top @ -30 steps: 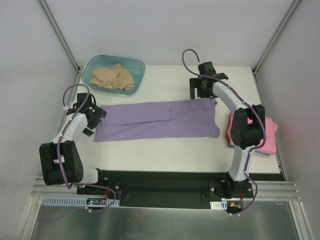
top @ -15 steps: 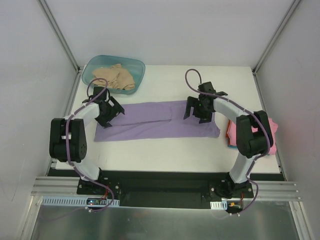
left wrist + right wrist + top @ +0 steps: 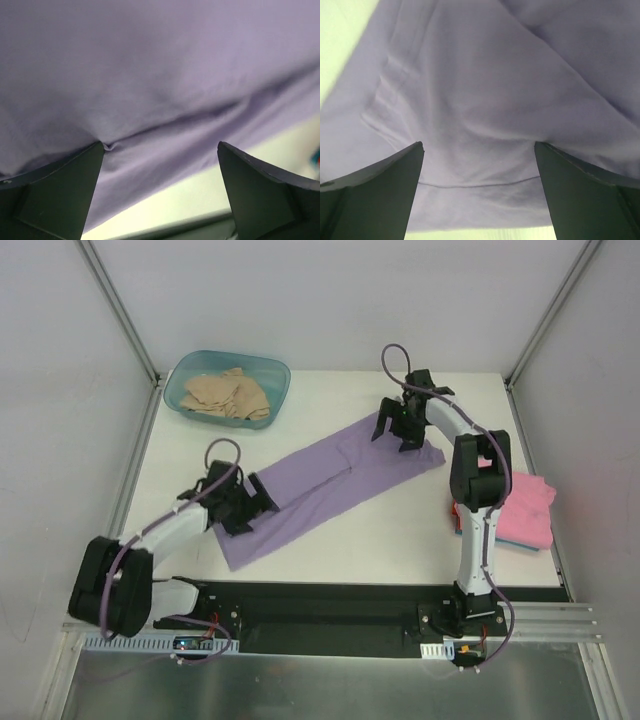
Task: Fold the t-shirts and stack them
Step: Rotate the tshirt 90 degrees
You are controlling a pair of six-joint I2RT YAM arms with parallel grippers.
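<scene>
The lavender t-shirt (image 3: 325,485), already folded into a long strip, is seen stretched diagonally across the white surface (image 3: 400,530), from lower left of centre up toward the upper right of the overhead frame. Its cloth is judged to be light, limp and easily wrinkled; a soft crease is visible in the left wrist view (image 3: 165,125), and the fabric is likely to sag or slide unless both ends are held and moved together. A hold at the short ends, near the corners, is judged best.

The lower end is covered by the left claw (image 3: 240,505), whose fingers (image 3: 55,190) are spread apart with cloth lying between them; nothing is seen pinched. The upper end is met by the right claw (image 3: 400,430), its fingers (image 3: 375,190) likewise spread over a hemmed edge (image 3: 470,185).

A folded pink t-shirt (image 3: 525,510) is shown resting at the right edge of the frame, partly behind the right arm. A crumpled tan t-shirt (image 3: 225,395) is left in the teal tub (image 3: 275,375) at upper left.
</scene>
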